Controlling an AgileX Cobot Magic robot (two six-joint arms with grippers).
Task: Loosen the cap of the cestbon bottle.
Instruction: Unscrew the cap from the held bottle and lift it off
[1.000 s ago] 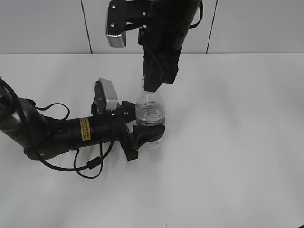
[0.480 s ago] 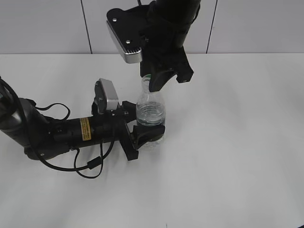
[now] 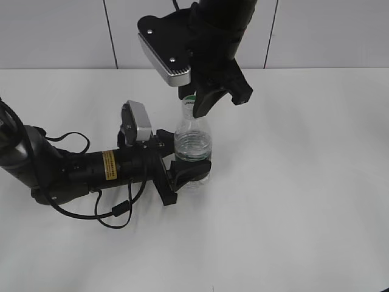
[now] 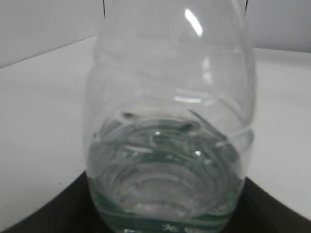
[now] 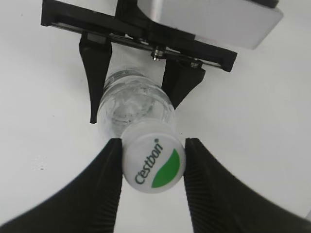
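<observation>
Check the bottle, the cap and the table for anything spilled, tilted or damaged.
Nothing stands out. The cestbon bottle stands upright in the left gripper, the cap sits square between the right gripper's fingers, and the table looks dry.

The clear bottle (image 3: 192, 145) stands upright on the white table, partly filled with water. Its white cap (image 5: 153, 163), marked with a green leaf shape, sits on the neck.

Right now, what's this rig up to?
Two arms are working one small clear plastic water bottle standing upright on the white table. The left pincer clamps the bottle's lower body from the side. The right pincer reaches down from above, its fingers closed on either side of the round white screw cap with the green mark. The cap is on the neck.
</observation>
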